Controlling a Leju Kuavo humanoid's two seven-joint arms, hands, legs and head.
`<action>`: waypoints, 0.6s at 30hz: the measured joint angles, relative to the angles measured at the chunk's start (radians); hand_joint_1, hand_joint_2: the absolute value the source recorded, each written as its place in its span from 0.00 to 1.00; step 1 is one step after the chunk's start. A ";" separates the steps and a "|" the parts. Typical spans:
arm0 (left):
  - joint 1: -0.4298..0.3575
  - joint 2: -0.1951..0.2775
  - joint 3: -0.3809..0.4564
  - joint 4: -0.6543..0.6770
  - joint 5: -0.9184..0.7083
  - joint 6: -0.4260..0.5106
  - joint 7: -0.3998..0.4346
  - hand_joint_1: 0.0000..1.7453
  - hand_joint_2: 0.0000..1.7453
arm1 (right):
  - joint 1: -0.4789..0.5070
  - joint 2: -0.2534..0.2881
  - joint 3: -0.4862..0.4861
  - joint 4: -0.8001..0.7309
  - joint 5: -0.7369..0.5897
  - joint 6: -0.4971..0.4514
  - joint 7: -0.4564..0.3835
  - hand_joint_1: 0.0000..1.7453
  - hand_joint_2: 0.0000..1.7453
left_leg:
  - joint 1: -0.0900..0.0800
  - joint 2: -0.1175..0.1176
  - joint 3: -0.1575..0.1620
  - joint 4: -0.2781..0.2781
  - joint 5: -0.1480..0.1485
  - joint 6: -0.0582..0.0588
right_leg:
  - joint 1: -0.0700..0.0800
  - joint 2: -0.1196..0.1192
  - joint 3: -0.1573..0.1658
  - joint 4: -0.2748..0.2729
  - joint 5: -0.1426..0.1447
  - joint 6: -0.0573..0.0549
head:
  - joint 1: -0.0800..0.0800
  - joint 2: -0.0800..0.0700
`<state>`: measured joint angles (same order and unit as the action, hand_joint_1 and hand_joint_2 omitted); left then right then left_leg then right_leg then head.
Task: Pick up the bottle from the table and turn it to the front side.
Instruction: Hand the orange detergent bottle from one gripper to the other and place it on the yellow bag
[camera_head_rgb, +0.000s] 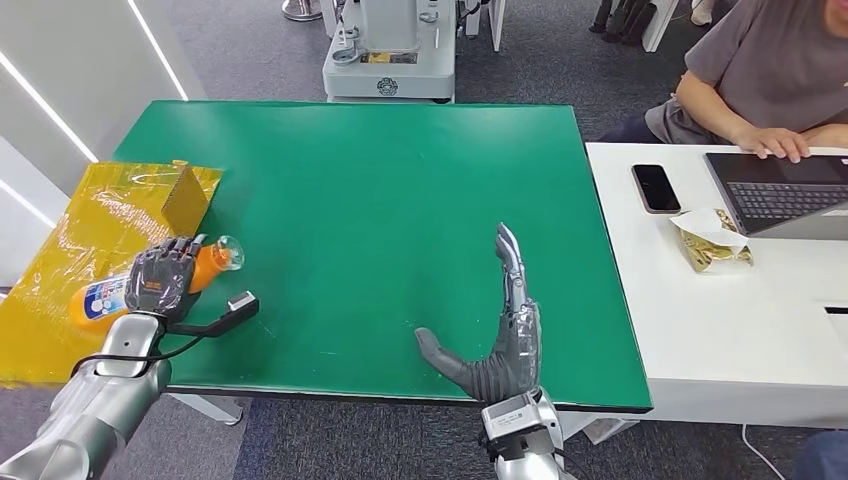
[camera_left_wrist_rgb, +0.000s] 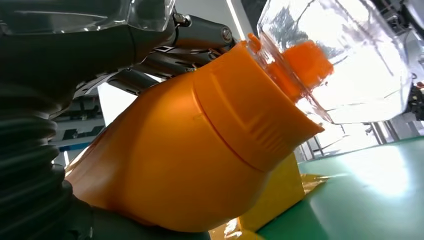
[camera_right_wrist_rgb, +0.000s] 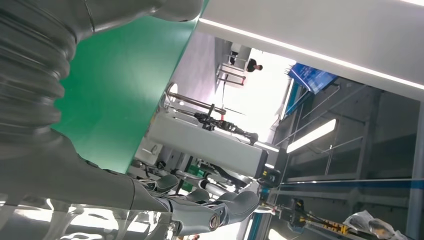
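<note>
A: Where is the bottle (camera_head_rgb: 205, 268)?

B: In the left hand (camera_head_rgb: 160, 279). The fingers (camera_head_rgb: 172, 262) wrap over its orange body from above. It lies on its side over the left edge of the green table (camera_head_rgb: 380, 200), its clear cap (camera_head_rgb: 229, 253) sticking out past the fingers toward the table's middle. The white and blue label (camera_head_rgb: 102, 297) shows on the wrist side of the fingers.

A: What does the left wrist view give?

B: The orange shoulder and ribbed collar close up, with the clear cap (camera_left_wrist_rgb: 345, 60) over an orange neck. Whether any liquid is inside cannot be told; the body is opaque.

A: And around it?

B: A yellow-taped cardboard piece (camera_head_rgb: 90, 240) lies beneath and behind the hand, and a small brown box (camera_head_rgb: 186, 197) stands on it just beyond the fingers. Its contents cannot be seen.

A: The right hand (camera_head_rgb: 500, 330)?

B: It holds nothing. It stands edge-on over the table's near edge, fingers straight and extended, thumb splayed toward the left hand, well apart from the bottle.

A: Beyond that?

B: A white desk (camera_head_rgb: 720, 320) beside the table carries a phone (camera_head_rgb: 656, 187), a crumpled gold packet (camera_head_rgb: 712, 240) and a laptop (camera_head_rgb: 785, 192) that a person (camera_head_rgb: 770, 80) types on.
</note>
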<state>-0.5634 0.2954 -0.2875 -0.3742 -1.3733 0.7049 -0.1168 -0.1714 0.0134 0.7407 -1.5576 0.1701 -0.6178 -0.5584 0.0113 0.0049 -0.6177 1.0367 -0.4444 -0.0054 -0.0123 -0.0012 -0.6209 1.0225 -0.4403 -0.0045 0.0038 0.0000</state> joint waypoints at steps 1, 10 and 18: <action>0.005 0.000 0.001 0.000 -0.004 0.001 0.005 0.97 1.00 | 0.000 0.000 0.000 -0.001 0.001 0.001 0.001 0.00 1.00 | 0.000 0.000 0.000 0.000 0.000 0.000 | 0.000 0.000 0.000 0.000 0.000 0.000 | 0.000 0.000; 0.033 -0.038 0.070 0.012 0.058 -0.028 0.054 0.00 1.00 | 0.000 0.006 0.002 -0.003 0.018 0.026 0.013 0.00 1.00 | 0.000 0.000 0.000 0.000 0.000 0.000 | 0.000 0.000 0.000 0.000 0.000 0.000 | 0.000 0.000; 0.059 -0.058 0.138 0.022 0.054 -0.021 0.100 0.00 1.00 | -0.003 0.021 0.002 0.008 0.020 0.052 0.015 0.00 1.00 | 0.000 -0.001 -0.001 0.000 0.000 0.000 | 0.000 -0.001 0.000 0.000 0.000 0.000 | 0.000 0.000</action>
<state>-0.5040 0.2376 -0.1498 -0.3524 -1.3196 0.6834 -0.0169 -0.1749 0.0339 0.7424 -1.5491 0.1897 -0.5659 -0.5438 0.0115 0.0042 -0.6185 1.0367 -0.4444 -0.0055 -0.0122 -0.0017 -0.6210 1.0224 -0.4405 -0.0047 0.0038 0.0000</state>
